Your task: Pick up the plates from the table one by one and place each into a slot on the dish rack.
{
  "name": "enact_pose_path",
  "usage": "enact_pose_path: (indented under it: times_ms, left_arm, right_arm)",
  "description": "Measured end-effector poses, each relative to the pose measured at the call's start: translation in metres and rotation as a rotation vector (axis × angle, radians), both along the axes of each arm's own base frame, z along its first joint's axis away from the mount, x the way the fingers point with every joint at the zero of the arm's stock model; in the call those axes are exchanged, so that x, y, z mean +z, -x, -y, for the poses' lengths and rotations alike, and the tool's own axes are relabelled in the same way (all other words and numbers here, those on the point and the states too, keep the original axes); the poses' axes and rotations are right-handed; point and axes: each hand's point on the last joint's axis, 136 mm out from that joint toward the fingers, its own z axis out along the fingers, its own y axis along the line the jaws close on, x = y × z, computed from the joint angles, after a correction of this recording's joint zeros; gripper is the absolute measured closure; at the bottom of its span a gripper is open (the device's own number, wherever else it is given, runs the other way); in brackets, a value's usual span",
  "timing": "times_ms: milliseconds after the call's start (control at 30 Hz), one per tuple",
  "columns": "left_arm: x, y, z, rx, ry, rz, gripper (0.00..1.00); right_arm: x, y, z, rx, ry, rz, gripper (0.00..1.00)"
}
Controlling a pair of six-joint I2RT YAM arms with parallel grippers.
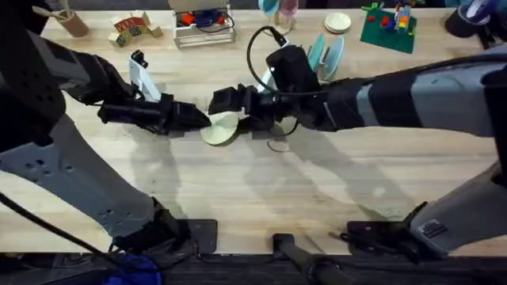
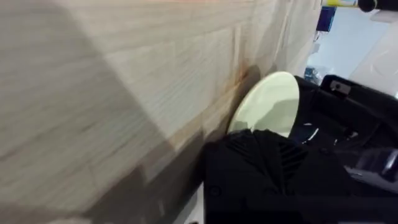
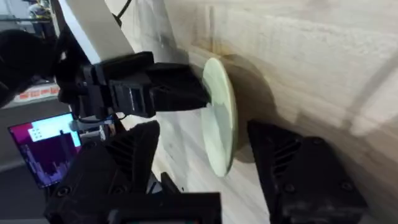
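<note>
Two arms meet at the cream plate (image 1: 221, 129), which sits mid-tabletop (image 1: 261, 186), lifted on edge and tilted rather than lying flat. Overhead, the left gripper (image 1: 198, 120) reaches the plate from its left side and the right gripper (image 1: 238, 107) comes in from its right and far side; the plate's rim shows between the two. The right wrist view adds what the overhead hides: the plate (image 3: 221, 124) stands nearly on edge against the tabletop (image 3: 311, 62), the left gripper (image 3: 202, 93) has its jaws closed on the plate's rim, and the right gripper's own jaws stand open, one finger (image 3: 298, 168) on each side of the plate, neither visibly touching it. The left wrist view shows the plate face (image 2: 267, 106) rising beyond that gripper's black finger, with the right arm's dark body just behind it. Beyond the plate, toward the far edge, teal and light-blue plates (image 1: 326, 54) stand upright at the dish rack (image 1: 317, 67). On the near side of the plate, the tabletop is open wood up to the arm bases.
</note>
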Motion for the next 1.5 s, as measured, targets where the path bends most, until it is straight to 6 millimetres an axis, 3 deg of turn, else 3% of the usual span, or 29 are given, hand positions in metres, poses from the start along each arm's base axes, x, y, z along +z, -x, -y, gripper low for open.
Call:
enact_pose_path:
  times_ms: [167,267,400,500,633,833,1100,1167,1500]
  left_arm:
    - [0.000,0.000,0.000,0.000,0.000,0.000,0.960]
    - [0.000,0.000,0.000,0.000,0.000,0.000,0.960]
    - [0.000,0.000,0.000,0.000,0.000,0.000,0.960]
    - [0.000,0.000,0.000,0.000,0.000,0.000,0.960]
    - [0.000,0.000,0.000,0.000,0.000,0.000,0.960]
    - [0.000,0.000,0.000,0.000,0.000,0.000,0.960]
    - [0.000,0.000,0.000,0.000,0.000,0.000,0.960]
    - [0.000,0.000,0.000,0.000,0.000,0.000,0.960]
    - [0.000,0.000,0.000,0.000,0.000,0.001,0.960]
  right_arm:
    - [-0.001,0.006,-0.004,0.013,0.001,-0.007,0.167]
    - [-0.004,0.008,-0.005,0.015,0.007,-0.017,0.241]
    - [-0.009,0.008,-0.004,0.010,0.017,-0.029,0.440]
    - [-0.010,0.008,-0.003,0.006,0.021,-0.035,0.678]
    - [-0.010,0.008,-0.003,0.004,0.022,-0.035,0.827]
    - [-0.011,0.007,-0.002,-0.002,0.027,-0.033,0.890]
    - [-0.011,0.007,-0.002,-0.001,0.026,-0.033,0.904]
    - [-0.011,0.007,-0.002,-0.003,0.027,-0.036,0.960]
    - [-0.008,0.006,-0.003,0.009,-0.005,-0.024,0.974]
